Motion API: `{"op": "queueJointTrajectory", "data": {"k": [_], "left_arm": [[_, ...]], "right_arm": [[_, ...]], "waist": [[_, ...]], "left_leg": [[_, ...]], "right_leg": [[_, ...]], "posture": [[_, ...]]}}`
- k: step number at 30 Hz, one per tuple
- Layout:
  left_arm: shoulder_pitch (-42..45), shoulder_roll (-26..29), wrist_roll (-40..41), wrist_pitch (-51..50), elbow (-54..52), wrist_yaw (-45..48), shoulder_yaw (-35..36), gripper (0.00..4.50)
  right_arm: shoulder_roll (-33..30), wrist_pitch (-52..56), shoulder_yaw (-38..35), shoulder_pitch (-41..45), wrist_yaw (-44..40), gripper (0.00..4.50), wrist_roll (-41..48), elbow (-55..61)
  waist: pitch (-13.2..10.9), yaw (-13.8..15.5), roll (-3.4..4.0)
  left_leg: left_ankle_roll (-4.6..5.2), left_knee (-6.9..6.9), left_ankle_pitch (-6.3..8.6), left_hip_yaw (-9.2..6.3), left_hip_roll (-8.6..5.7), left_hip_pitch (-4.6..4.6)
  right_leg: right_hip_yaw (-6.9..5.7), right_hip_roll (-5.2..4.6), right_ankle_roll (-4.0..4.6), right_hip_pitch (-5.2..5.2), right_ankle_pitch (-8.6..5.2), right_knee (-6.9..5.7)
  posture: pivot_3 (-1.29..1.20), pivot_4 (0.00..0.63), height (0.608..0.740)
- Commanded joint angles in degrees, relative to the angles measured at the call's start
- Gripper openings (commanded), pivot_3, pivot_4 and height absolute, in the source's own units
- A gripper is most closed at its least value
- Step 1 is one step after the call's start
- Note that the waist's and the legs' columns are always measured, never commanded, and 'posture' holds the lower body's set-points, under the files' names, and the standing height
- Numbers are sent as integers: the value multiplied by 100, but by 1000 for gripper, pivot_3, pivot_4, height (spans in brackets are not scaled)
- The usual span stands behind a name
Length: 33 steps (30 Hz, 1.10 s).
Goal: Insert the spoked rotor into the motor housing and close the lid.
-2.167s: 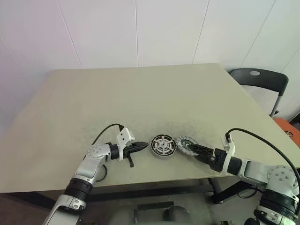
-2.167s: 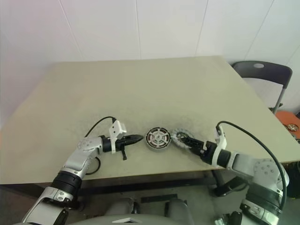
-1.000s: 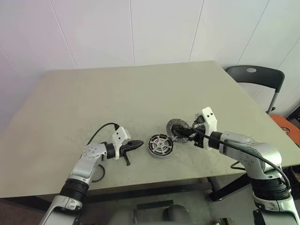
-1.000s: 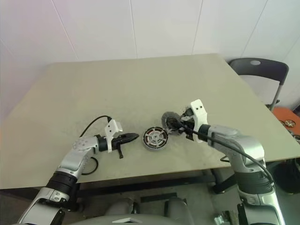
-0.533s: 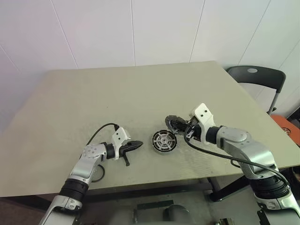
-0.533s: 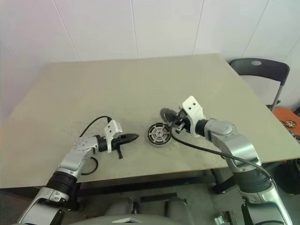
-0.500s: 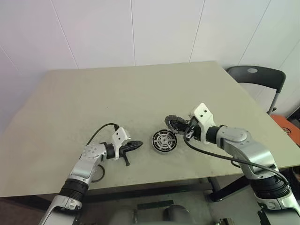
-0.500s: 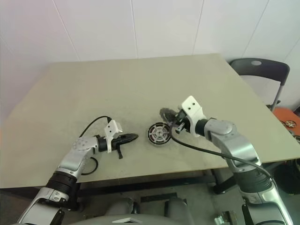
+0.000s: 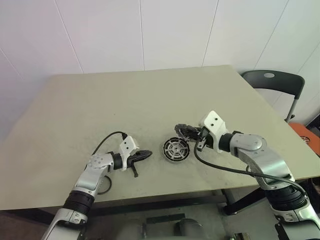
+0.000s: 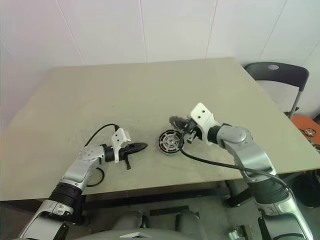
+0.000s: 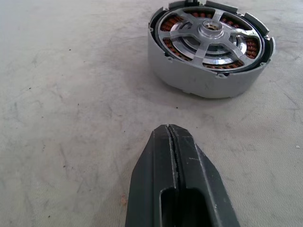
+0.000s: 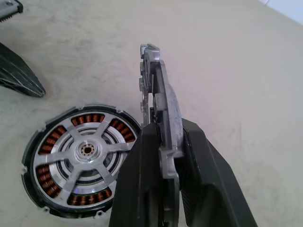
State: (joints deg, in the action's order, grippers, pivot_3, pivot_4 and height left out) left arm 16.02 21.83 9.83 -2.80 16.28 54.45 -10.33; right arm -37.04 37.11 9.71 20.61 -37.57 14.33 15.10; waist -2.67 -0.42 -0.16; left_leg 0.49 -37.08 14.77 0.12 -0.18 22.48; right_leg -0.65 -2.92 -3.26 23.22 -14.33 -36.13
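Observation:
The motor housing [image 9: 175, 149] rests on the table near its front edge, its copper windings [image 11: 173, 22] visible under the silver arms of the spoked rotor [image 11: 210, 35], which sits inside it. My right gripper [image 9: 192, 134] is shut on the lid [image 9: 182, 130], a dull grey ribbed cap [image 12: 156, 80] pinched by its rim and held tilted just above and right of the housing [image 12: 80, 165]. To the housing's left, low over the table, my left gripper [image 9: 146, 154] points at the housing with its fingers [image 11: 173, 156] shut on nothing.
A black chair [image 9: 275, 82] stands beyond the table's right edge, with an orange object [image 9: 306, 134] on the floor near it. The tan table [image 9: 150, 95] stretches back to a white wall. A black cable loops beside my left forearm [image 9: 107, 142].
My right wrist has rolled, turning the lid from facing up at me to nearly edge-on, and has brought it a little closer to the housing. The left arm has stayed still.

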Motion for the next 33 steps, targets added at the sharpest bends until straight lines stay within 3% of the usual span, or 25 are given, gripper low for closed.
{"op": "queueJointTrajectory", "data": {"k": [1, 4, 14, 18, 20, 23, 26, 30, 33], "left_arm": [[61, 9, -30, 91, -119, -33, 36, 0], [58, 24, -83, 89, -102, -77, 44, 0], [80, 82, -147, 85, -51, -126, 29, 0], [78, 83, -145, 81, -60, -107, 25, 0], [78, 79, -121, 78, -86, -85, 33, 0], [82, 48, 12, 33, -186, -28, 93, 0], [113, 59, 119, 25, -251, 29, 166, 0], [133, 73, 497, -165, -548, 168, 365, 0], [117, 126, 592, -278, -682, 191, 427, 0]], "right_arm": [[6, -59, -4, 156, -132, 1460, -48, 66], [40, 112, -105, 68, -276, 2386, 169, 151], [-1, 953, -916, 73, -1369, 2386, 1843, 223], [180, 1346, -1346, 177, -1319, 2386, 2503, 153], [322, 1361, -1405, 327, -997, 2386, 2419, -43], [211, 617, -801, 334, -710, 2386, 1356, -405], [178, 128, -337, 272, -843, 2977, 872, -588], [199, -157, 41, 328, -1101, 4281, 584, -824], [233, -177, 160, 391, -1267, 4475, 529, -992]], "waist": [[0, -1, -1], [1, -1, -1], [1, 10, -2], [2, 21, -2], [2, 10, -2], [3, 2, -2], [3, 4, -2], [3, -3, -2], [3, -6, -2]], "left_leg": [[0, 0, 0, 0, 0, 0], [0, -1, 0, 0, 0, -3], [0, -4, 0, 0, 0, -7], [0, -4, 0, 0, 1, -7], [0, -4, 0, 0, 1, -9], [0, -6, 0, 0, 2, -10], [-1, -5, 0, 0, 0, -9], [0, -3, 0, 3, 0, -5], [0, -7, 0, 3, 0, -9]], "right_leg": [[0, 0, 0, 0, 0, 0], [0, 0, 0, -2, 0, -2], [1, 0, -1, -8, 2, -4], [2, 0, -1, -8, 2, -5], [3, 0, 0, -8, 2, -6], [4, -1, 3, -7, 2, -8], [4, -2, 4, -6, 2, -8], [5, -1, -2, -3, 5, -7], [5, 0, -9, -7, 10, -8]], "posture": [[0, 0, 740], [0, 0, 740], [0, 0, 740], [0, 0, 740], [0, 0, 740], [0, 0, 740], [0, 0, 740], [0, 0, 740], [0, 0, 740]]}}
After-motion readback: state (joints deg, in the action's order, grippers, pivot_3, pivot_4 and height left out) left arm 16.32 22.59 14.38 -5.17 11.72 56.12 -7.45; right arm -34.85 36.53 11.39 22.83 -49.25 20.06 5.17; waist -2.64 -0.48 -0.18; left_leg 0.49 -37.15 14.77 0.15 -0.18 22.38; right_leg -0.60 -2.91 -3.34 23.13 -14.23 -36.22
